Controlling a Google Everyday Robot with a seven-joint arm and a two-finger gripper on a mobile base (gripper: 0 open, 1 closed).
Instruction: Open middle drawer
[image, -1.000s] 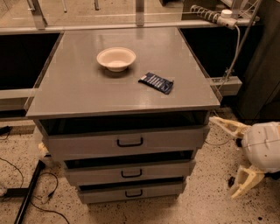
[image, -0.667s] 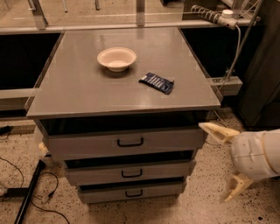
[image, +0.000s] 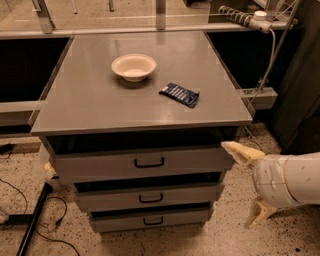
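floor: speckled, pale; a black bar lies slanted at the lower left.
tool: low on the right, just beside the cabinet's right front corner and level with the drawers. Its two cream fingers are spread wide, one up by the top drawer's right end, one down near the floor. It grips nothing.
arm: a thick white casing that enters from the right edge behind the tool.
bottom drawer: lowest grey front, small black handle.
middle drawer: between the other two fronts, low flat grey front with a black bar handle at its centre and a dark gap above it. The tool is off its right end, not touching the handle.
top drawer: tallest front, just under the tabletop.
tabletop: flat grey slab.
packet: dark blue, lying flat right of centre.
bowl: cream, upright, behind and left of the packet, apart from it.
cable: pale, hangs at the far right.
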